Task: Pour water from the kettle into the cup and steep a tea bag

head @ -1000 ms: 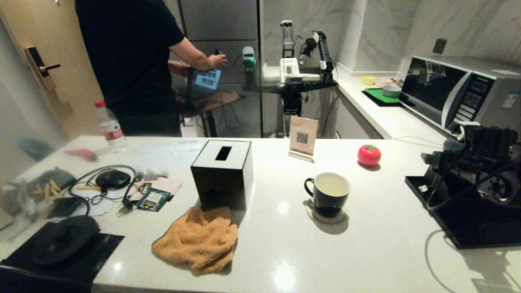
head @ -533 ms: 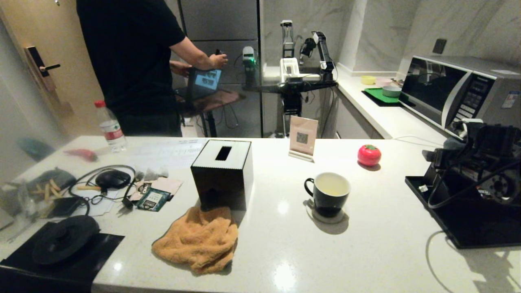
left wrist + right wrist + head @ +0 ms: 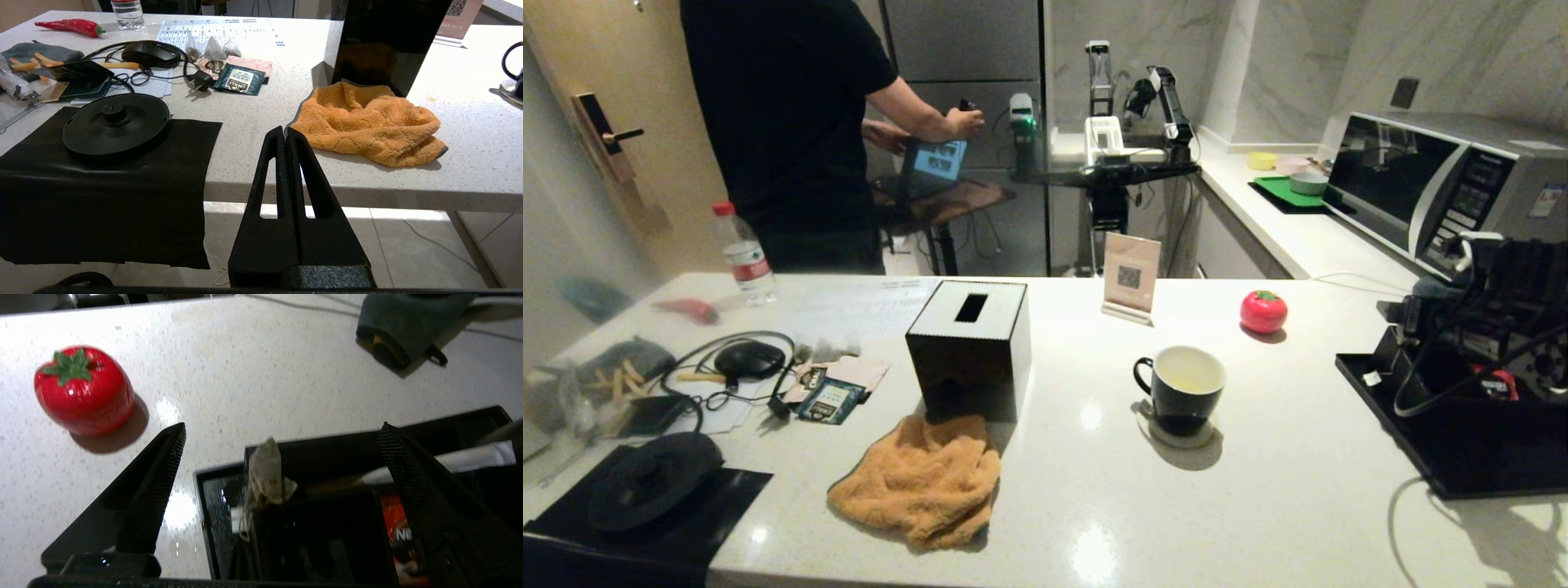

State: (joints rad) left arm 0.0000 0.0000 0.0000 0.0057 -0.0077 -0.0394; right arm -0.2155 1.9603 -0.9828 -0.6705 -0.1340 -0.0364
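The black cup (image 3: 1180, 388) with a white inside stands on a coaster mid-table, with pale yellow water (image 3: 1186, 382) low in it. The kettle is out of view. A pale tea bag (image 3: 265, 473) with a string and white tag hangs over the wall of a black box inside the black tray (image 3: 1462, 457) at the table's right. My right gripper (image 3: 282, 425) hovers open above that tray corner, with the tea bag between and below its fingers, untouched. My left gripper (image 3: 285, 131) is shut and empty, parked well above the table's front edge, near the orange cloth (image 3: 367, 122).
A black tissue box (image 3: 970, 343) and the orange cloth (image 3: 923, 478) sit left of the cup. A red tomato-shaped object (image 3: 1263, 311) lies behind it. A round black kettle base (image 3: 654, 478) is at front left. A microwave (image 3: 1437, 184) stands at right. A person (image 3: 784, 122) stands behind the table.
My right arm has lifted and drawn slightly toward the right edge of the head view, uncovering more of the tray. The cup and the left arm have not moved.
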